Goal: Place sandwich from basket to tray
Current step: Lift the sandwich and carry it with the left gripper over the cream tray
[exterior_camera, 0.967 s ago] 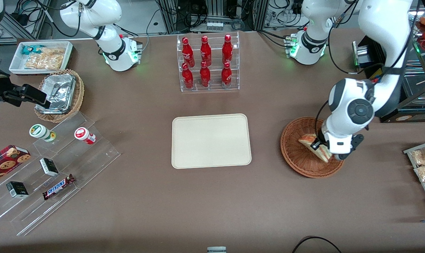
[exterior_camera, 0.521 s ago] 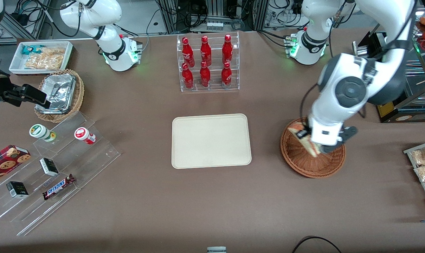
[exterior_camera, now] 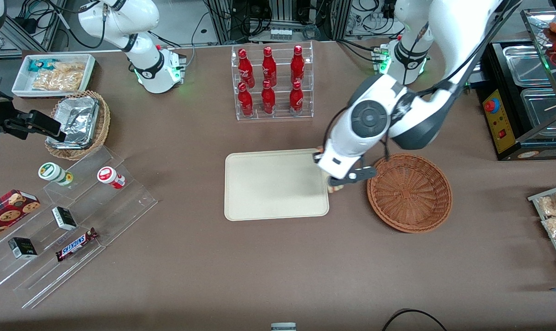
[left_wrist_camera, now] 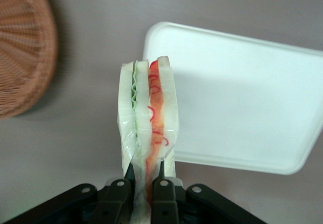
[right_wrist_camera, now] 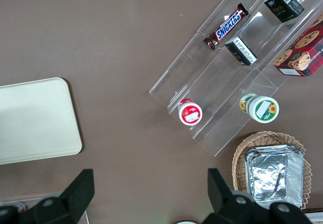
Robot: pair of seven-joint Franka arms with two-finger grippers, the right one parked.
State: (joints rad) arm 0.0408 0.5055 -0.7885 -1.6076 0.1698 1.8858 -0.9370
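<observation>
tray (exterior_camera: 268, 184) first, then the gripper (exterior_camera: 336, 184) carrying the sandwich (left_wrist_camera: 148, 128) above its edge nearest the emptied basket (exterior_camera: 409, 192). we judge the wedge light, soft and squashable (wrapped in film, likely slippery); fingers (left_wrist_camera: 162, 188) pinch its narrow end. from the front the arm hides nearly all of it.

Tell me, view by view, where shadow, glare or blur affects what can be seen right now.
Front view: sharp and evenly lit, with a soft shadow on the tray under the tool. Left wrist view: the sandwich is sharp in the shut tool; the tray looks washed out, and the basket casts a dark shadow on the table. Right wrist view: even light, with glints on the foil container.
</observation>
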